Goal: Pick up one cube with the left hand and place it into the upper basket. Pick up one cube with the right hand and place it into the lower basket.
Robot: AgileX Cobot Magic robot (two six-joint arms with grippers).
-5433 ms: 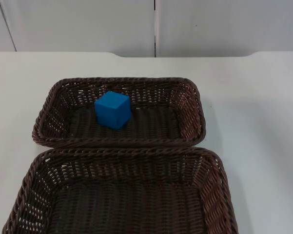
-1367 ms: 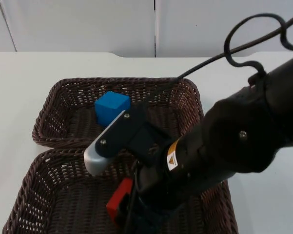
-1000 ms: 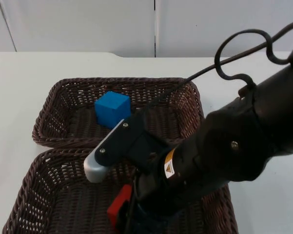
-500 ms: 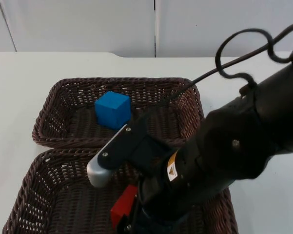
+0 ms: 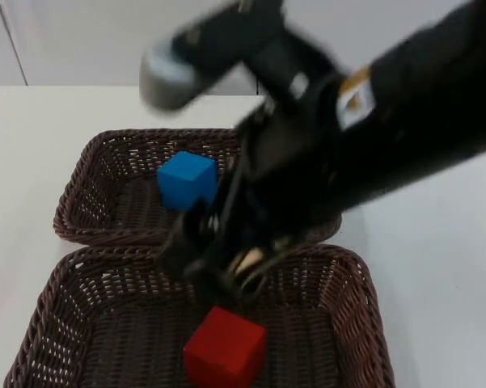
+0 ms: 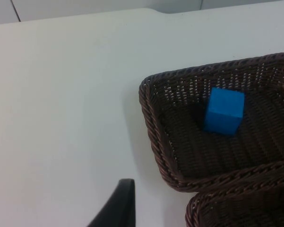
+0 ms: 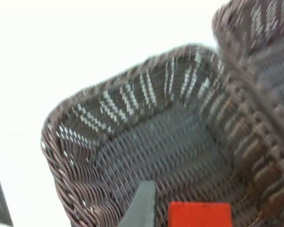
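The left pincer [image 6: 125, 203] waits off to the left above the bare white tabletop [image 6: 61, 94]. I can see one black fingertip and nothing more, so I cannot tell how that pincer is set. Just right of it sits the upper basket [image 5: 73, 218], the far one, with the blue cube [image 5: 187, 182] resting on its floor toward the left end, close to the far wall but not leaning on it. The lower basket [image 5: 40, 315] lies near, its far rim touching the upper basket's near rim. The red cube [image 5: 225, 349] sits on its floor about midway across, toward the near side. The right pincer [image 5: 218, 271] hangs above and just beyond the red cube with its fingers apart and nothing between them, the arm rising off to the right.

By the look of it, both cubes are home, so the remaining risk is the arm's bulk. It looms low over both baskets, and if it swings away carelessly it could clip the shared rims and drag a basket, or nudge the red cube. The baskets look light enough to slide on that smooth top.

Both baskets are dark brown wicker-style weave, rectangular with rounded corners, rope-like rolled rims and open lattice walls. The cubes are plain, matte, sharp-edged blocks.
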